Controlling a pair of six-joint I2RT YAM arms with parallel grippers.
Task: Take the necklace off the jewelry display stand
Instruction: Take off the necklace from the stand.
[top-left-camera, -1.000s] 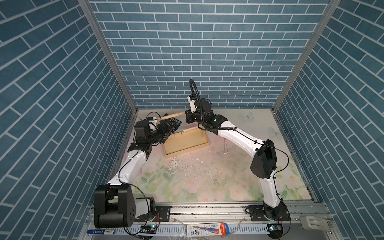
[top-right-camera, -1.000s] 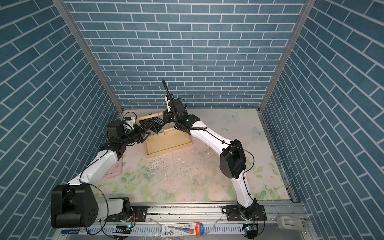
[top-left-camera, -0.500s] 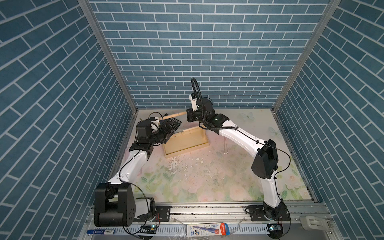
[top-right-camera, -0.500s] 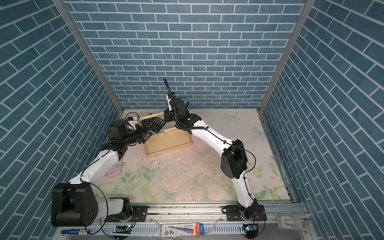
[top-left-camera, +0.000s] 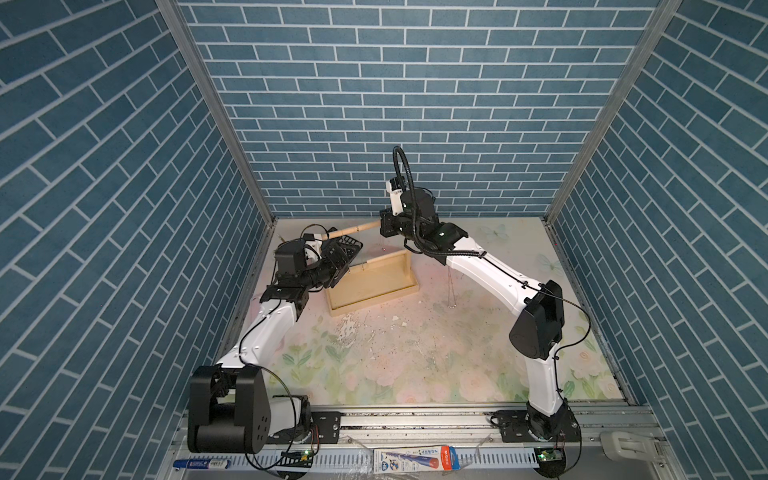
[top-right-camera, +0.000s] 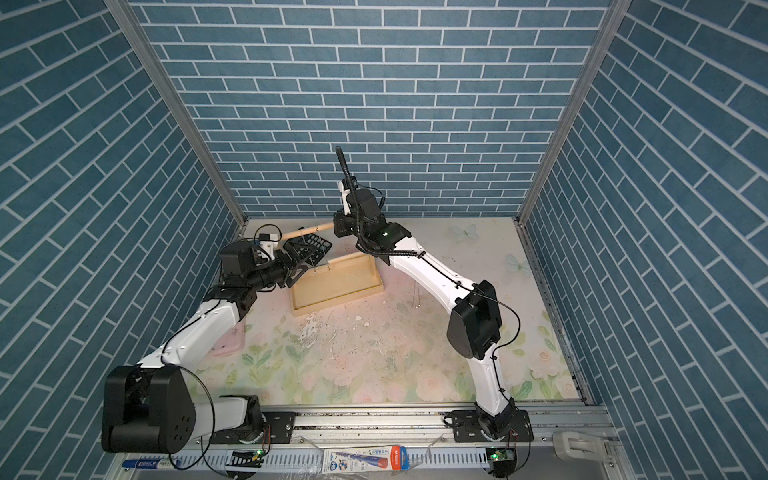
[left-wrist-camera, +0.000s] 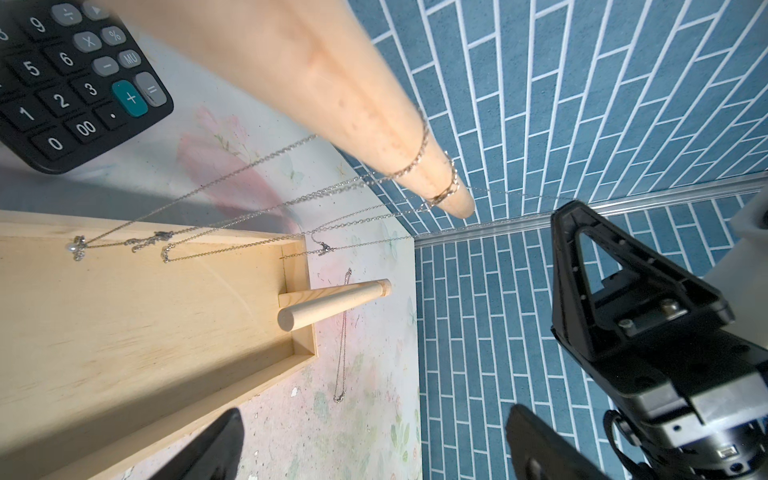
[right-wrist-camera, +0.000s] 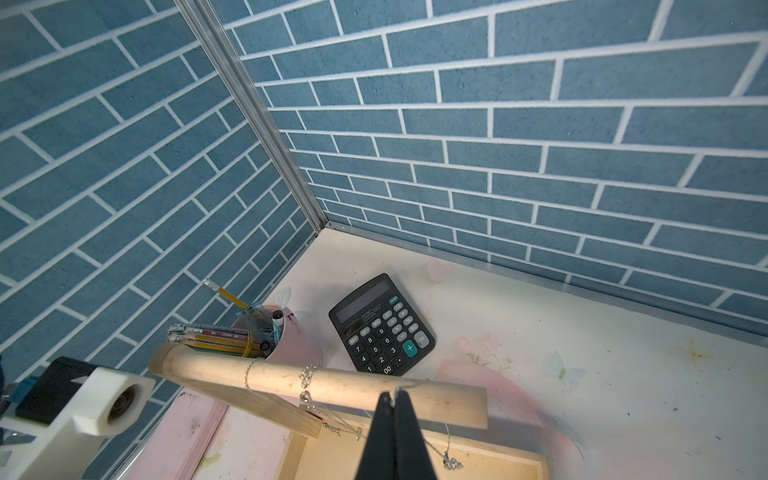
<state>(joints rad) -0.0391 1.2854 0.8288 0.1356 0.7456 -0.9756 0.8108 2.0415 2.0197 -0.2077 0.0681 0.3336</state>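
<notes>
Stand: the jewelry display stand (top-left-camera: 371, 286) sat toward the back left of the desk (top-left-camera: 415, 357), with its tray base flat and a calculator (right-wrist-camera: 382, 324) behind it.
Necklace: a fine silver necklace (left-wrist-camera: 436, 195) was looped round the upper bar (right-wrist-camera: 332, 386), right at the bar's free end.
Right tool: the right tool (right-wrist-camera: 393, 397) had its jaws pressed together at that free end. In the left wrist view a thin chain ran taut from the bar to its tip, so it looked pinched on the necklace.
Left tool: the left tool (left-wrist-camera: 374, 411) was spread as wide as it goes and held nothing. It hovered beside the tray.
Other chains: several more (left-wrist-camera: 232, 166) hung from the same bar, with their pendants over the tray. One loose chain (left-wrist-camera: 343, 332) lay on the desk beyond the lower bar (left-wrist-camera: 332, 305).
Handling: the necklace was probably almost weightless, limp and slippery — it would droop, swing and snag on its neighbours rather than hold a shape.
Where to hold: the best place was likely the strand itself near the bar, clear of the clasp, so the loop could slide along and off the open end.
Risk: a hard pull might stretch the links or tip the light stand — a steady draw along the bar looked safer.
</notes>
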